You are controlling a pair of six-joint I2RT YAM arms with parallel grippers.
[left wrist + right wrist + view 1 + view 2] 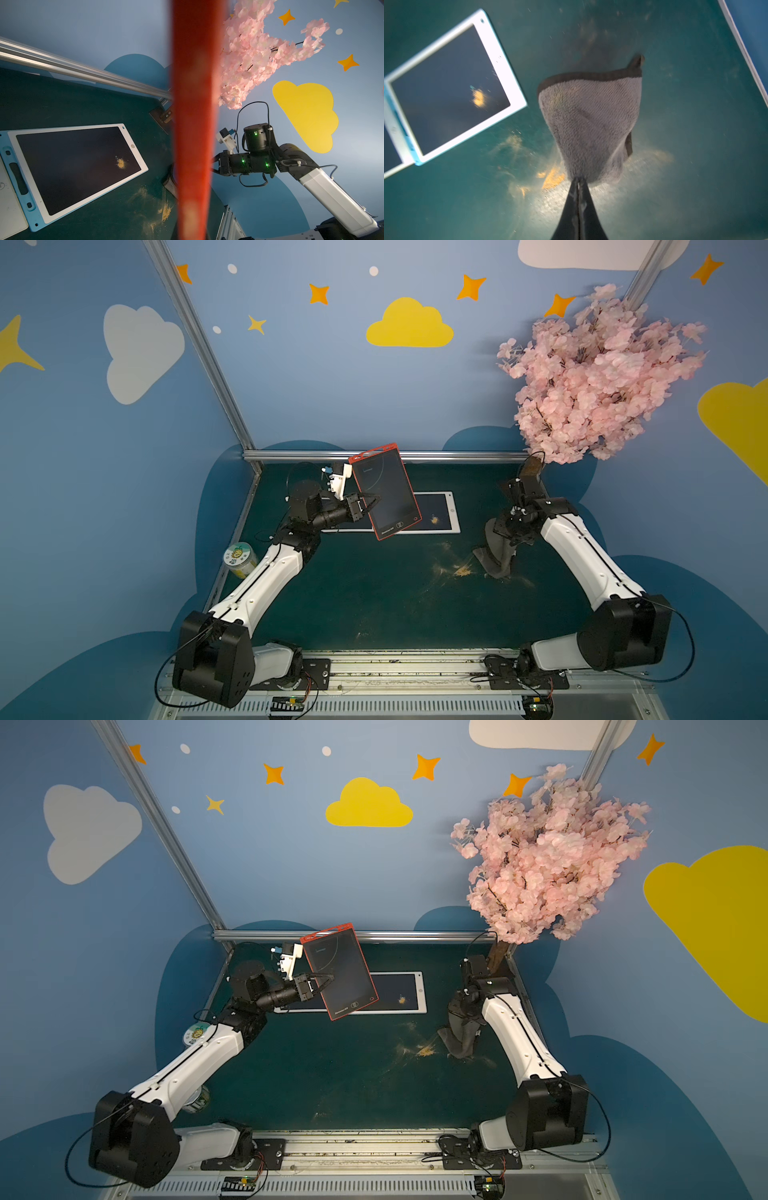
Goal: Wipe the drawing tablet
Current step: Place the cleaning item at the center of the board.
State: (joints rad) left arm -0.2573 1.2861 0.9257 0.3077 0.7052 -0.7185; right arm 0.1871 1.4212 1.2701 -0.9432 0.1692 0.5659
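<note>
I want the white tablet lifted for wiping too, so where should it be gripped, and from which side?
Take the white tablet by its right short bezel, near the round button, coming low from the right. It lies flat on the mat, so only thin edges offer purchase, and the left gripper holds the red tablet over its left end.

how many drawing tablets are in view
2. A red tablet is held tilted above the table by the left gripper; a white tablet lies flat behind it. A pale panel beside the white one may be a third, mostly hidden.
</note>
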